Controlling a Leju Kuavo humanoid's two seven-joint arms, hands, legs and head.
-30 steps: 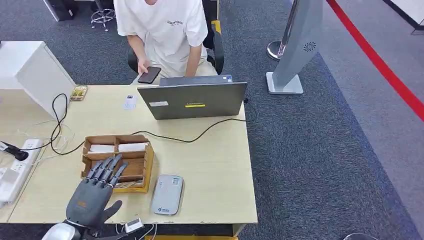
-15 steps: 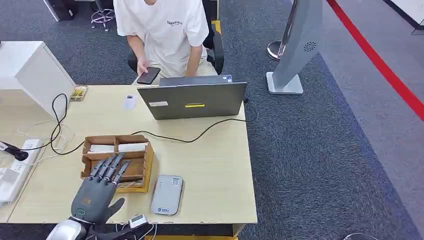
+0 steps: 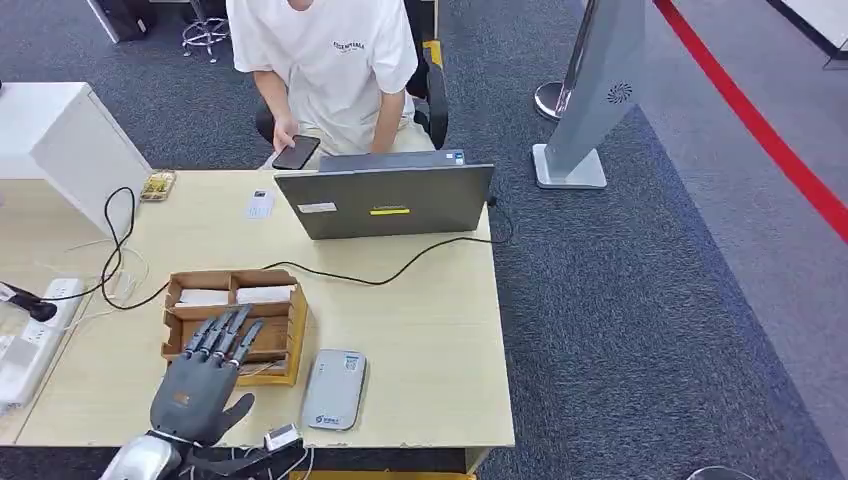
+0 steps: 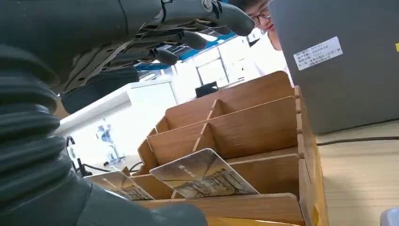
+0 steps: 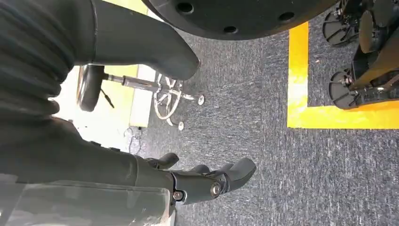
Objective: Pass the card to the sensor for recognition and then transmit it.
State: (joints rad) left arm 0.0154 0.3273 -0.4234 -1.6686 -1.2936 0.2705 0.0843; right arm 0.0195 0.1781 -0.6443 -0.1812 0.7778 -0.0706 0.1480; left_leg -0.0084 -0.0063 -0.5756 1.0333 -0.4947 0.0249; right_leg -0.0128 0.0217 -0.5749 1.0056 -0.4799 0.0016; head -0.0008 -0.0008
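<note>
Fingers of the left hand (image 3: pixel 198 385) are spread and hold nothing, hovering over the near part of the wooden box (image 3: pixel 285 335) where the card (image 4: pixel 204 175) leans tilted. Beside the box lies the grey sensor (image 3: pixel 335 389). The right hand (image 5: pixel 141 160) hangs above the carpet (image 5: pixel 263 141), fingers open and holding nothing.

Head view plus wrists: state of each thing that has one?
Left hand: open, fingers spread over the wooden card box.
Right hand: hangs over the carpet, holds nothing, fingers open.
Wooden card box: open-topped, cards inside.
Printed card: leaning in its compartment, untouched.
Grey laptop: lid open.
Grey card sensor: flat, nothing on it.
</note>
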